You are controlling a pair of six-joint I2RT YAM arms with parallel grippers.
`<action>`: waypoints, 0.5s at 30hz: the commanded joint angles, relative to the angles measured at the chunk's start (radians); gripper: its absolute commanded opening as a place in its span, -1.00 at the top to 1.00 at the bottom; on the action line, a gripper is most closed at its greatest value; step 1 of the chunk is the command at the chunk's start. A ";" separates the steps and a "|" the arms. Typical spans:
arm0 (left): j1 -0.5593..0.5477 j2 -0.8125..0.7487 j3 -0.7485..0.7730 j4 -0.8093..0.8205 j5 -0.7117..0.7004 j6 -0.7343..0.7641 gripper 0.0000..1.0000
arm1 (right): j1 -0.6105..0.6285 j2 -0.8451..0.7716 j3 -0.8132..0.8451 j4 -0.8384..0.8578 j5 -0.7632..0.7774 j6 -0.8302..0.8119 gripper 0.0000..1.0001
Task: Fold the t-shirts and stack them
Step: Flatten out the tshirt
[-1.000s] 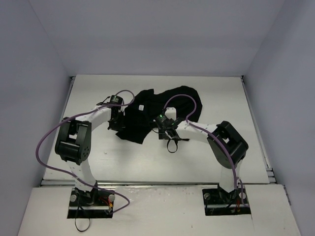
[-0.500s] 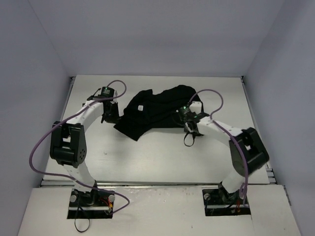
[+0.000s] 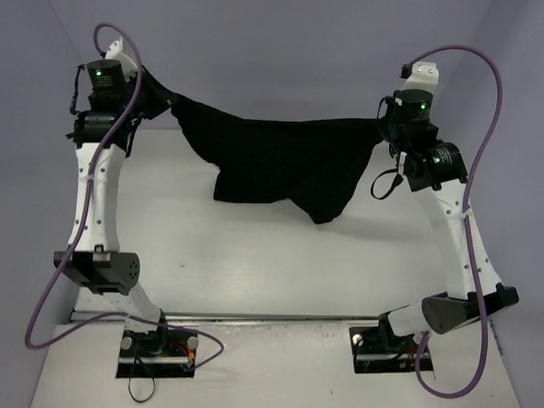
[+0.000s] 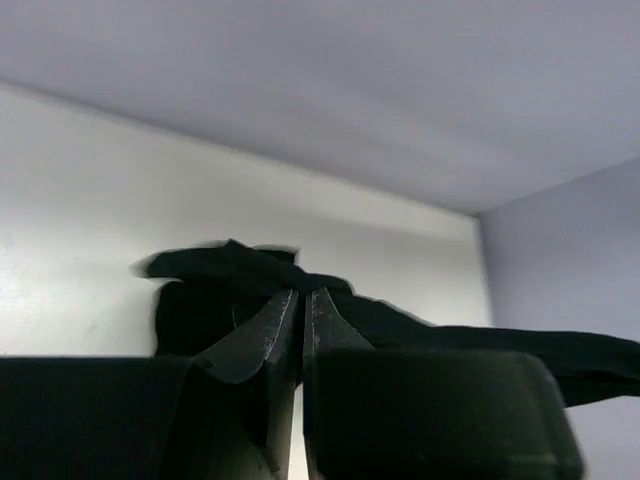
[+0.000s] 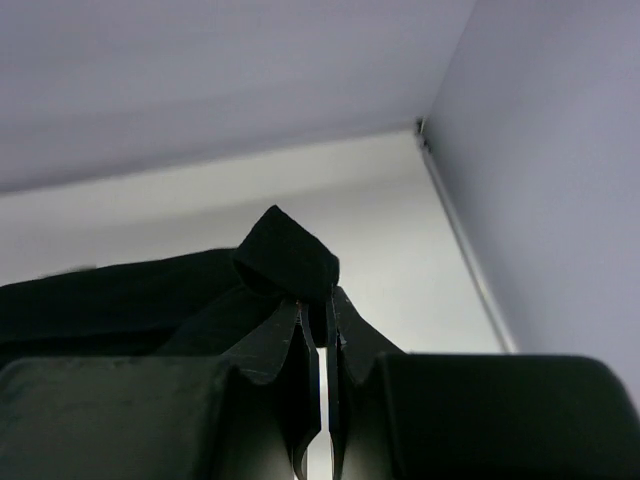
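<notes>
Claw of the left arm (image 4: 300, 298) high up, fingers pressed together on one end of black t-shirt (image 3: 280, 161), top view alone showing it stretched, sagging over white worktop (image 3: 255, 263), claw of the right arm (image 5: 319, 303) pinching the other end, wrist views showing only bunched folds.

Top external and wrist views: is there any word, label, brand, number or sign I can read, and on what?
None can be read. The black t-shirt, held up between the left gripper and the right gripper, shows only plain cloth: no logo or tag faces a camera. The only other marks are green lights and small lettering on the black motors, too blurred to read.
</notes>
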 commanded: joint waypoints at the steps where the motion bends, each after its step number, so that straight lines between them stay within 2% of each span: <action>1: 0.015 -0.012 0.293 0.032 0.052 -0.101 1.00 | -0.009 0.055 0.224 0.009 -0.053 -0.193 1.00; 4: 0.048 0.047 0.493 0.047 0.048 -0.136 1.00 | -0.011 0.099 0.368 0.012 -0.100 -0.228 1.00; 8: 0.110 0.091 0.505 0.133 0.095 -0.256 1.00 | -0.024 0.189 0.518 0.018 -0.143 -0.301 1.00; 12: 0.133 0.180 0.551 0.204 0.123 -0.297 1.00 | -0.054 0.312 0.651 0.056 -0.187 -0.331 1.00; 15: 0.167 0.256 0.612 0.368 0.192 -0.413 1.00 | -0.096 0.378 0.734 0.156 -0.210 -0.328 1.00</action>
